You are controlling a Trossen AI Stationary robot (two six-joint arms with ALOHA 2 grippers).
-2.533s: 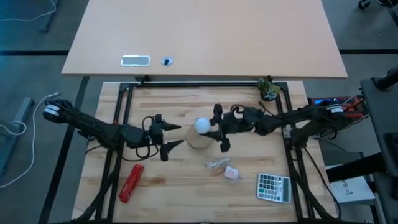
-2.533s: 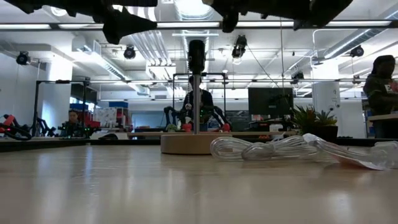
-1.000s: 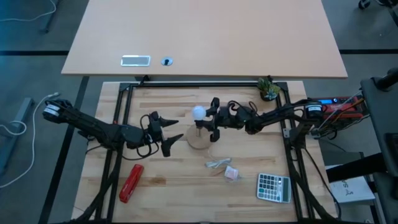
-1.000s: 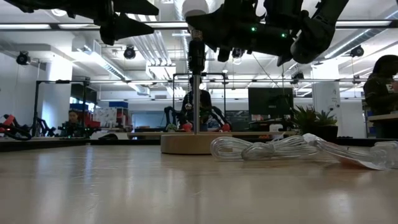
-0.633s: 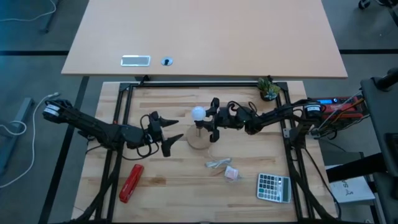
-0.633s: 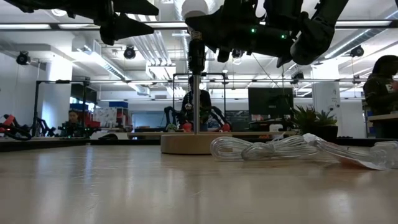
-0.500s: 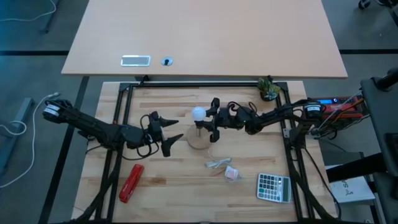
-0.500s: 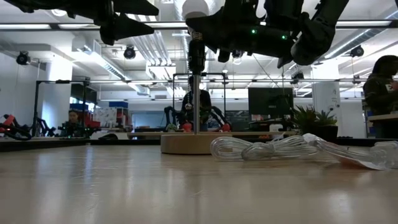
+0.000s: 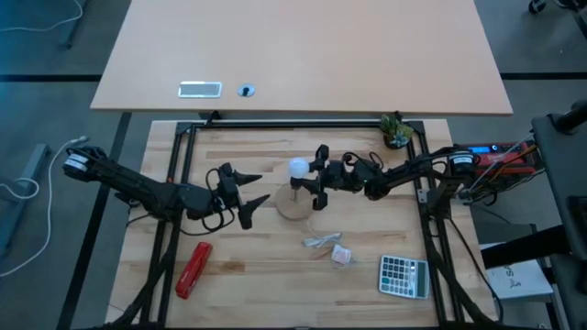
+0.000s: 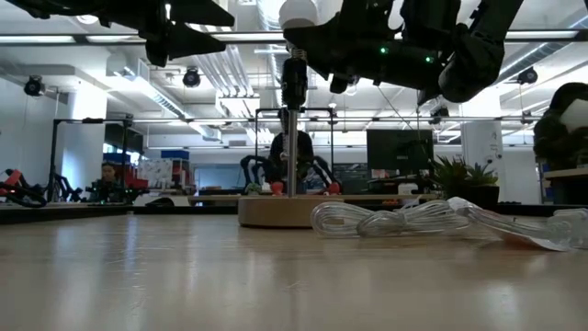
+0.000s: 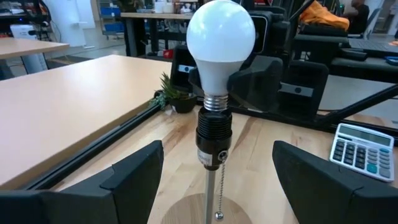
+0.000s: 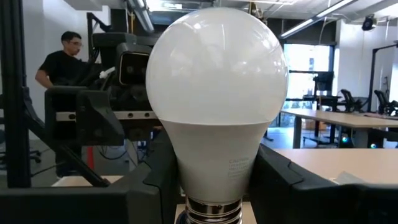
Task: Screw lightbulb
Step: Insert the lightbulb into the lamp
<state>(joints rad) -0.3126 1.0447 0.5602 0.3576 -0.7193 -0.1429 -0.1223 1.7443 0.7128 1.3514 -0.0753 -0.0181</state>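
Lighting is even and bright, from ceiling strip lights point(image 10: 83, 39) visible in the low view. Tabletop point(image 10: 276, 276) shows soft sheen at six o'clock. Bulb point(image 12: 216, 93) carries faint highlights toward twelve o'clock. Low view foreground is soft; arms overhead appear silhouetted.

Matt frosted white lightbulb point(image 11: 221, 38) with ribbed metal neck; glossy black plastic socket point(image 11: 212, 138) on thin metal rod point(image 11: 211, 193); smooth pale wooden disc point(image 9: 293, 207); crinkled clear plastic wrapper point(image 10: 404, 220).

White frosted lightbulb point(image 11: 221, 37), black socket point(image 11: 213, 140), red tool point(image 9: 193, 269), pale wooden table point(image 9: 248, 266).
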